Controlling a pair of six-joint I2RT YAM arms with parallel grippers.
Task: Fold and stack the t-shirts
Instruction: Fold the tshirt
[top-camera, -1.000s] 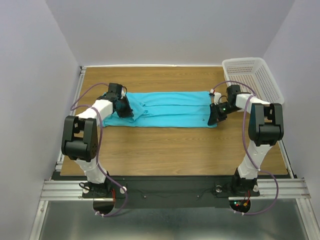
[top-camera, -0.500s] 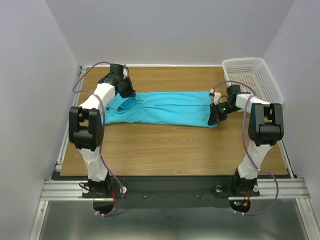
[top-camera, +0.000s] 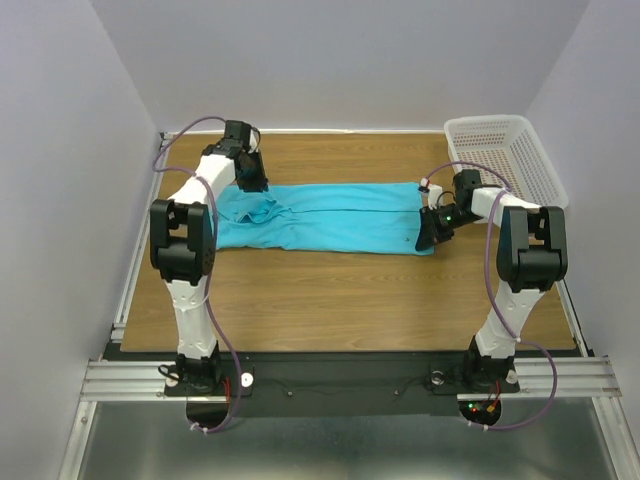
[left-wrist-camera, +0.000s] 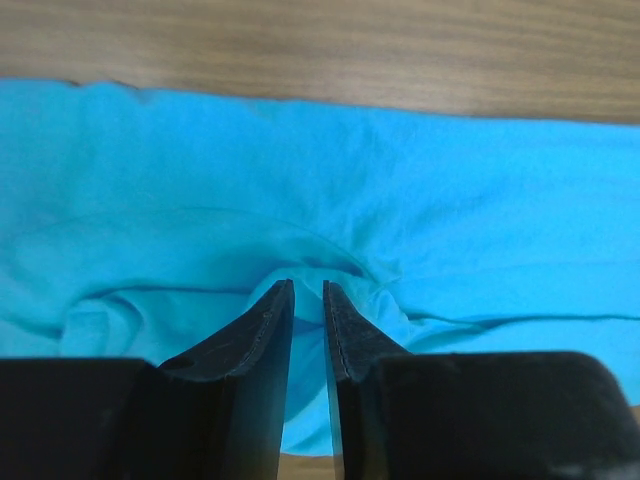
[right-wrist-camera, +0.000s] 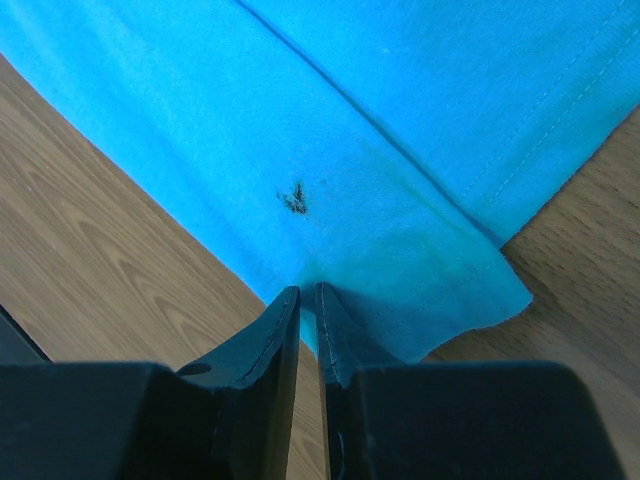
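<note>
A turquoise t-shirt (top-camera: 340, 215) lies folded into a long band across the middle of the wooden table. My left gripper (top-camera: 252, 183) hovers at the band's back left corner, over a rumpled flap of cloth (top-camera: 258, 210). In the left wrist view its jaws (left-wrist-camera: 308, 285) stand a narrow gap apart above bunched t-shirt fabric (left-wrist-camera: 450, 200), gripping nothing. My right gripper (top-camera: 425, 240) is at the band's front right corner. The right wrist view shows it (right-wrist-camera: 307, 290) shut on the t-shirt's (right-wrist-camera: 380, 130) hem edge, which puckers at the tips.
A white perforated basket (top-camera: 505, 150) stands at the back right corner of the table. Bare wood (top-camera: 330, 300) runs between the shirt and the arm bases. The shirt carries a small dark mark (right-wrist-camera: 295, 200) near the right gripper.
The left arm swung from the shirt's left end toward the back edge, dragging that end over into a rumpled flap, and its jaws have parted. The right arm stayed still.
</note>
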